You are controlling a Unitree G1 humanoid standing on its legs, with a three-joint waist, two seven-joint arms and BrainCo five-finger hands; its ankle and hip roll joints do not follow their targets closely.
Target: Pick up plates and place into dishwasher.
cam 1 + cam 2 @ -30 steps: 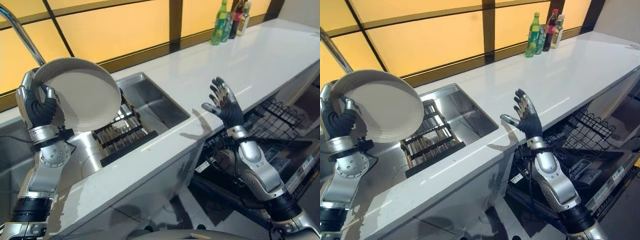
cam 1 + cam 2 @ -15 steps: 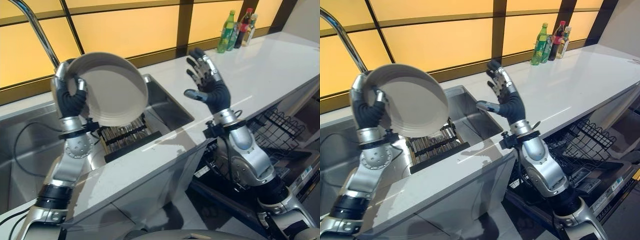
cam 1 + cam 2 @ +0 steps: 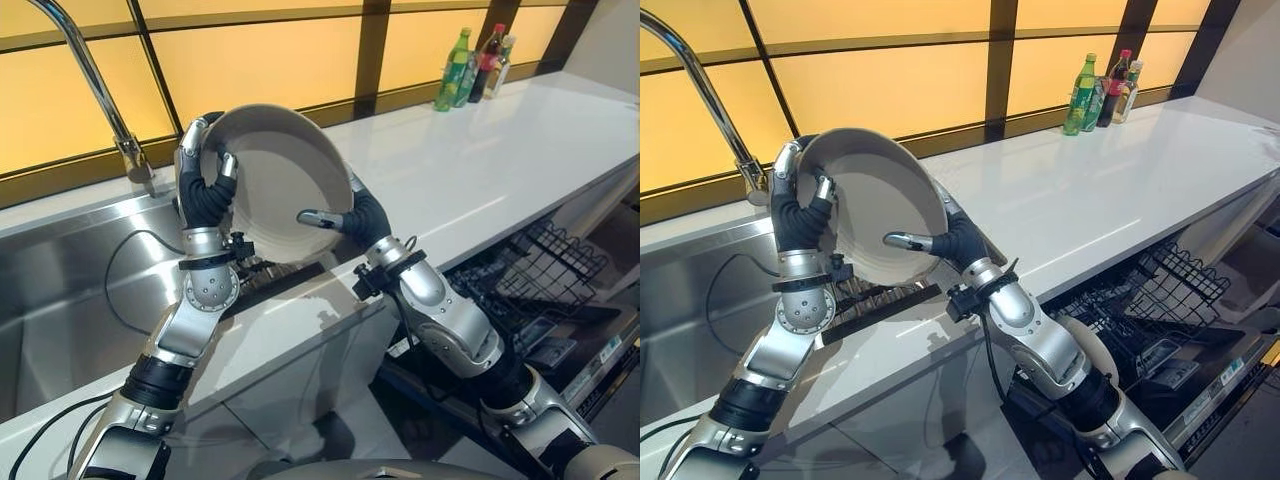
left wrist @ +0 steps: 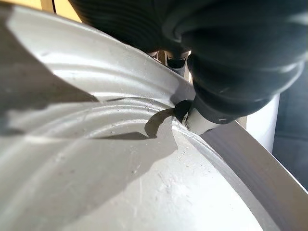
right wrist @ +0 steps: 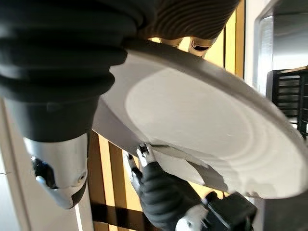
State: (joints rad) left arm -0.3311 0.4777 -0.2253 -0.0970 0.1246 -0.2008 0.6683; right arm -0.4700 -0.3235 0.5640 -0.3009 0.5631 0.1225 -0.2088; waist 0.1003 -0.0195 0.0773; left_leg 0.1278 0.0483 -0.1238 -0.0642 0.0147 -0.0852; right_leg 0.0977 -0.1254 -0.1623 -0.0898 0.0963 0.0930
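The right hand has swung in from the open air to the plate, so a handover looks begun. Its thumb lies across the face, fingers hidden behind the rim. The left hand pinches the opposite edge, above the sink.

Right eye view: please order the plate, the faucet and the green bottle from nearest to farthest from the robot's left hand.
1. The plate, held in the left hand itself.
2. The faucet, just behind that hand, over the sink.
3. The green bottle, far along the counter by the window.
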